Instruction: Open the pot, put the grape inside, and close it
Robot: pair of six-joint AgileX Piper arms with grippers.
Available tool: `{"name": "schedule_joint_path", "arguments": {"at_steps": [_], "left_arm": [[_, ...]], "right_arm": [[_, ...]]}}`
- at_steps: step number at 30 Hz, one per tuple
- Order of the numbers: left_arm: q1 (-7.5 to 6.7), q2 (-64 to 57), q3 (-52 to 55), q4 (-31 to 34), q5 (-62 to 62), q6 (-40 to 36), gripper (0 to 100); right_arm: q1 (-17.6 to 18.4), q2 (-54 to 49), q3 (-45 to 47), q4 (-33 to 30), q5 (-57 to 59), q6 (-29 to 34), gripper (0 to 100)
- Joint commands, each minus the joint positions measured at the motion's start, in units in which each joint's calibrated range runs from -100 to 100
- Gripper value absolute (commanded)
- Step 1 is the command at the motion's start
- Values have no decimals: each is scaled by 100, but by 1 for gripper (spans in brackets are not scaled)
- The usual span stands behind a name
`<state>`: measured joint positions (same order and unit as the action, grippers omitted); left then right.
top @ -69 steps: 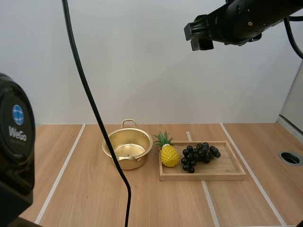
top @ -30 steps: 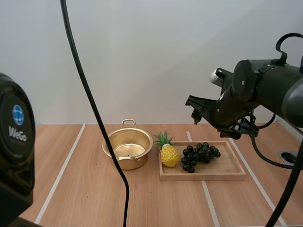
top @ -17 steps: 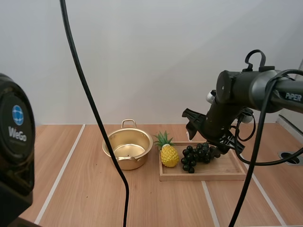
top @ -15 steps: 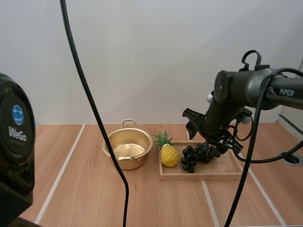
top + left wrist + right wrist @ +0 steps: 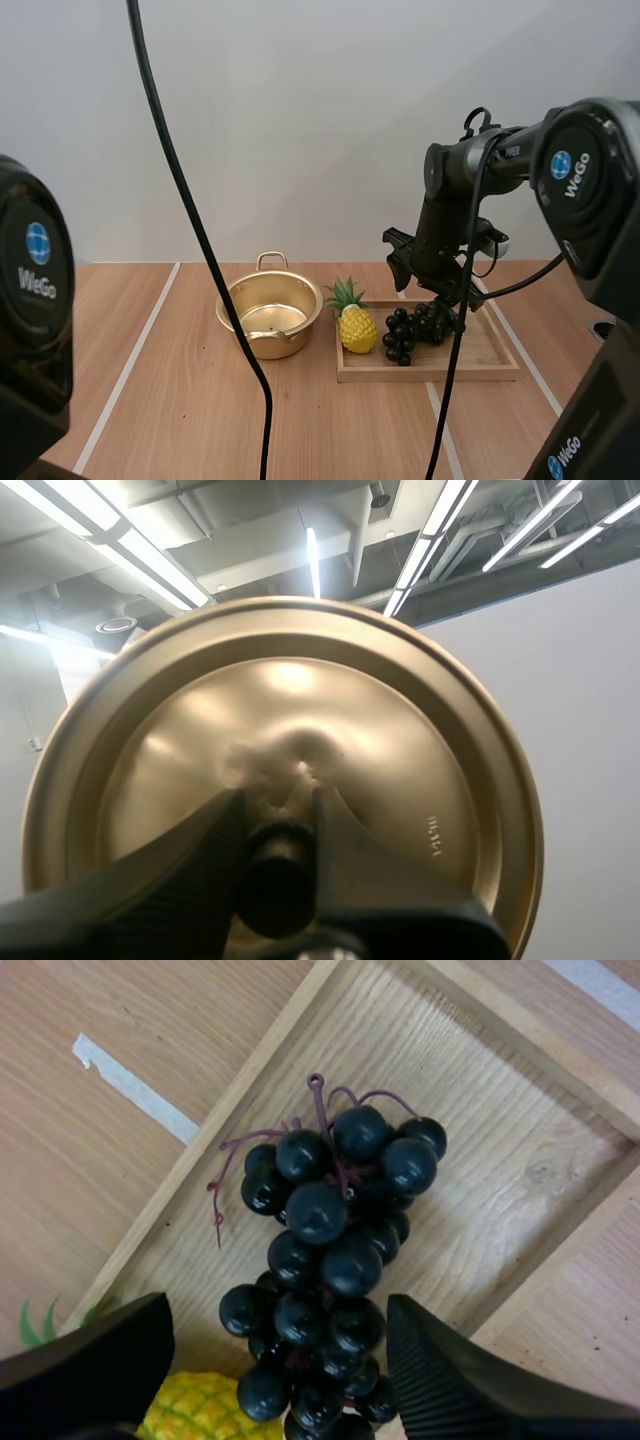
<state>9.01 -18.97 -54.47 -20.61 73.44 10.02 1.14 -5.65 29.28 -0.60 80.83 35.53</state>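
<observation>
Elsewhere, lid (image 5: 400, 730) in left claw (image 5: 278, 820).

Pineapple (image 5: 358, 328) in wooden tray (image 5: 482, 354)

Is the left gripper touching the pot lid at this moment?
Touching. The left wrist view shows the left gripper pinching the knob of the lid.

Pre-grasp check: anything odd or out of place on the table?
Nothing spilled or damaged. One extra: a pineapple stands in the wooden tray right beside the grapes and may crowd the grasp. Pot upright and open.
</observation>
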Motion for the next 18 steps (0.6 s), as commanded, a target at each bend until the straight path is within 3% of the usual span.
{"name": "schedule_joint_path", "arguments": {"at_steps": [1,18], "left_arm": [[3,-23,-49,2,-261,-59,0],[3,-23,-49,2,-261,-59,0]], "right_arm": [[-19,290,-260,-53,160,312,100],[-19,1268,-336,22,-227,663,100]]}}
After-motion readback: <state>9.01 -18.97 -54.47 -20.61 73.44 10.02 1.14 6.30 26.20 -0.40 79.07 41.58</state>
